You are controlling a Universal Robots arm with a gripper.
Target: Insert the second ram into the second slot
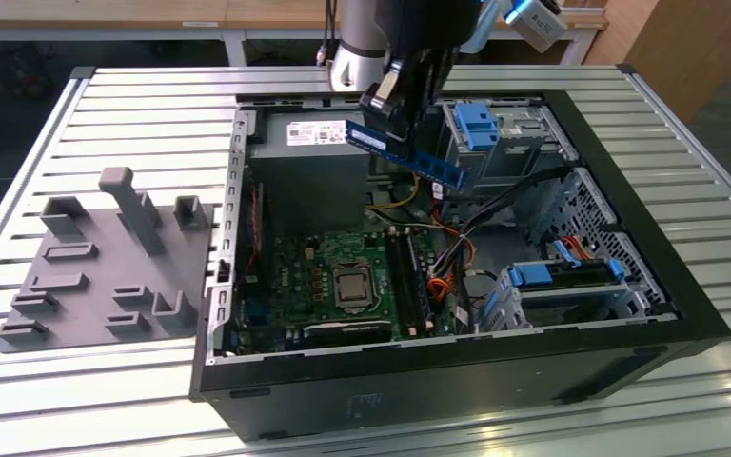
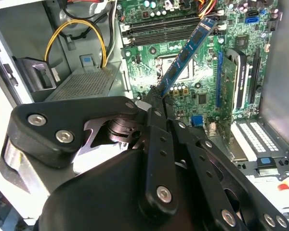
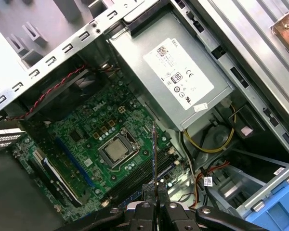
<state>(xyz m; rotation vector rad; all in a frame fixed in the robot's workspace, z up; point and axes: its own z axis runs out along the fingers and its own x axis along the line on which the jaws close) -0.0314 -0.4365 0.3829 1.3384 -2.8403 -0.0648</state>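
Note:
The second ram (image 1: 406,152) is a thin blue stick that I hold tilted above the open computer case (image 1: 467,352). My gripper (image 1: 392,103) is shut on the stick near its middle. In the second wrist view the ram (image 2: 188,53) runs out from my gripper (image 2: 157,97) towards the black memory slots (image 2: 168,29) on the green motherboard. In the first wrist view the ram (image 3: 154,154) shows edge-on, rising from my gripper (image 3: 155,191) over the slots (image 3: 139,177). The slots (image 1: 411,276) lie well below the stick, beside the processor socket (image 1: 349,284).
A grey power supply (image 1: 308,162) with a white label fills the case's far corner. Blue drive-bay clips (image 1: 480,124) stand beside the stick, and another (image 1: 563,276) sits lower down. Orange and black cables (image 1: 448,271) cross near the slots. A grey fixture plate (image 1: 99,257) lies at the exterior view's left.

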